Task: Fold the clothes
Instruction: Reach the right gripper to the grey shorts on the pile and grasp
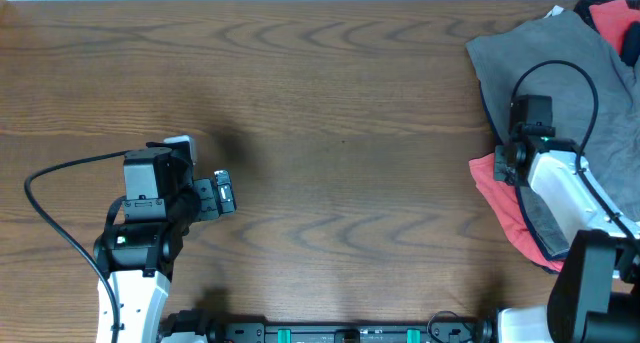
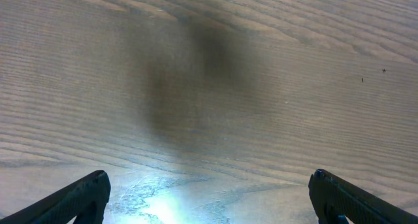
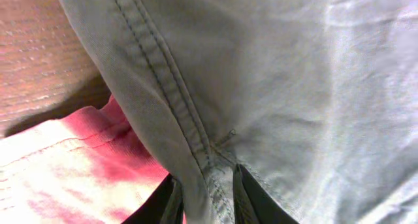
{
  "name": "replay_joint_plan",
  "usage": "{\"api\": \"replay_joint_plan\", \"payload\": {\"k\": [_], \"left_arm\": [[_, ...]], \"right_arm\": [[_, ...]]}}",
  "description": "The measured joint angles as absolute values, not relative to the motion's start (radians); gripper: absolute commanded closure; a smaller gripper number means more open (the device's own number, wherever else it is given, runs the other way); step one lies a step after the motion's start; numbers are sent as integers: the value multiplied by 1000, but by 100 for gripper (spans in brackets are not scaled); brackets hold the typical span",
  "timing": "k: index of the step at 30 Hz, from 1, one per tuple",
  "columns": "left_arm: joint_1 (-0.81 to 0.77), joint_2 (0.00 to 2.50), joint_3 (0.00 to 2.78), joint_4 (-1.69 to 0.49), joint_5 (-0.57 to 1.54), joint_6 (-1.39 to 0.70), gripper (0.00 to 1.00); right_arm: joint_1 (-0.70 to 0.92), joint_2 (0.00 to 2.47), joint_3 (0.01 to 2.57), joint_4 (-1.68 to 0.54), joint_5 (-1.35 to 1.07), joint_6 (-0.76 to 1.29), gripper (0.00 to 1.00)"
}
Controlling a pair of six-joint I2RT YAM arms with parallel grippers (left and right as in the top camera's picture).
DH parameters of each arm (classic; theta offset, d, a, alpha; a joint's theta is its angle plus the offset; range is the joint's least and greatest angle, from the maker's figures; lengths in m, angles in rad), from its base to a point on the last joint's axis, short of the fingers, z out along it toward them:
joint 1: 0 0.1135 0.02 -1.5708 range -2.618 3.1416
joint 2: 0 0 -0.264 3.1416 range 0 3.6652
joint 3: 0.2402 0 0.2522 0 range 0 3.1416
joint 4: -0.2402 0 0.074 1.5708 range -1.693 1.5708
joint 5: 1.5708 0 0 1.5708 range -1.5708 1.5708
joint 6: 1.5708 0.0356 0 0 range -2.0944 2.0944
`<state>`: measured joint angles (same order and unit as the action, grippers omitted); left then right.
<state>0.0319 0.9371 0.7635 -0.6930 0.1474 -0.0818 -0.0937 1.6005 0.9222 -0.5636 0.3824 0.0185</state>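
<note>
The grey trousers (image 1: 560, 63) lie heaped at the table's right edge, on top of a red garment (image 1: 497, 188) and a navy one (image 1: 603, 3). My right gripper (image 1: 503, 163) is over the pile's left edge. In the right wrist view its fingers (image 3: 208, 196) are slightly open at a seamed fold of the grey trousers (image 3: 261, 74), with the red garment (image 3: 78, 178) just beside and below. My left gripper (image 1: 222, 193) is open and empty over bare wood at the left; its two fingertips (image 2: 209, 198) stand wide apart.
The wooden table (image 1: 330, 133) spreads between the arms. The right arm's black cable (image 1: 590, 83) loops over the clothes pile. More red cloth (image 1: 620, 23) shows at the top right corner.
</note>
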Motion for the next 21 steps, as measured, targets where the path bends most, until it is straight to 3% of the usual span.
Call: {"api": "replay_joint_plan", "payload": {"k": [13,18,21], "left_arm": [[32,937,764,-693,147,-82,2],[32,937,764,-693,147,-82,2],[32,937,764,-693,147,-82,2]], "right_arm": [[-94,1538,922,-564,343,19,82],[-94,1538,922,-578,328,24,61],[-94,1538,922,-578,302,21,56]]}}
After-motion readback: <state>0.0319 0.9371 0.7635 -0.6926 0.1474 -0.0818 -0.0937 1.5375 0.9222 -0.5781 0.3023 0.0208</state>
